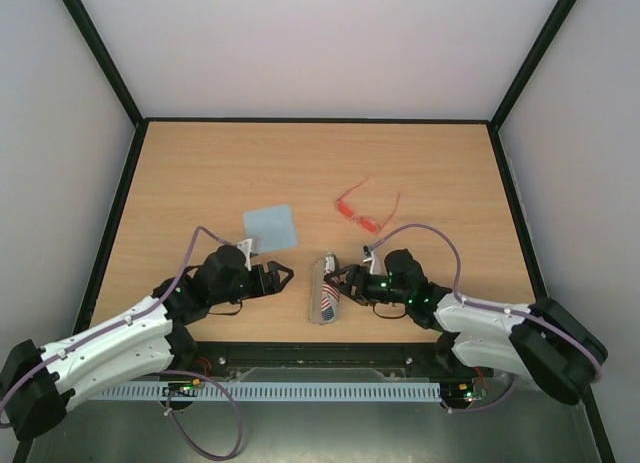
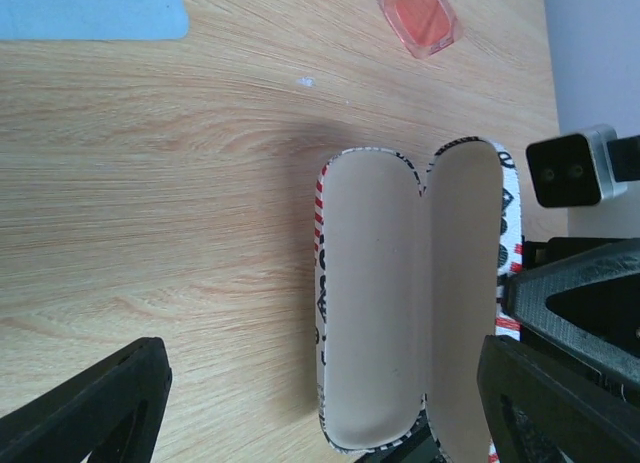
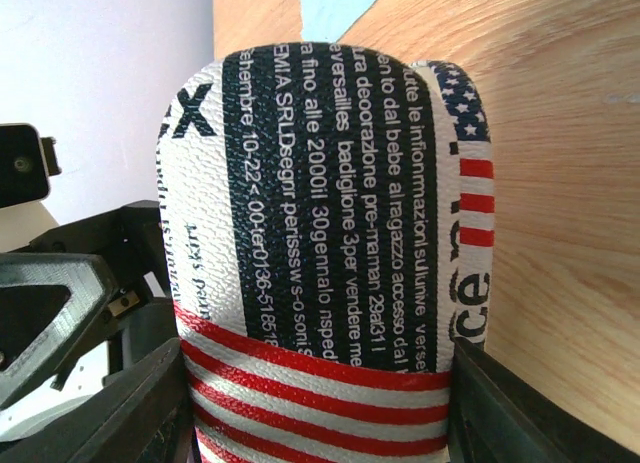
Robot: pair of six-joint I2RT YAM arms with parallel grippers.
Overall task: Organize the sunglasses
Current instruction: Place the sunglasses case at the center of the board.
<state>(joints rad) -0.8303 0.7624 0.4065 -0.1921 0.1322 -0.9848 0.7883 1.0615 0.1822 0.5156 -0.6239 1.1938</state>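
The sunglasses [image 1: 358,215], thin red-orange frame with orange lenses, lie open on the wooden table behind the right gripper. One lens shows at the top of the left wrist view [image 2: 420,18]. The flag-patterned case [image 1: 325,288] lies between the two grippers, open, showing its empty beige inside [image 2: 375,303]. My right gripper [image 1: 338,276] has its fingers on both sides of the case's lid [image 3: 320,213] and holds it up. My left gripper [image 1: 282,275] is wide open just left of the case, fingers [image 2: 100,408] apart from it.
A light blue square cloth [image 1: 270,226] lies on the table behind the left gripper; it also shows in the left wrist view [image 2: 90,8]. A black frame [image 1: 128,198] edges the table, with white walls around.
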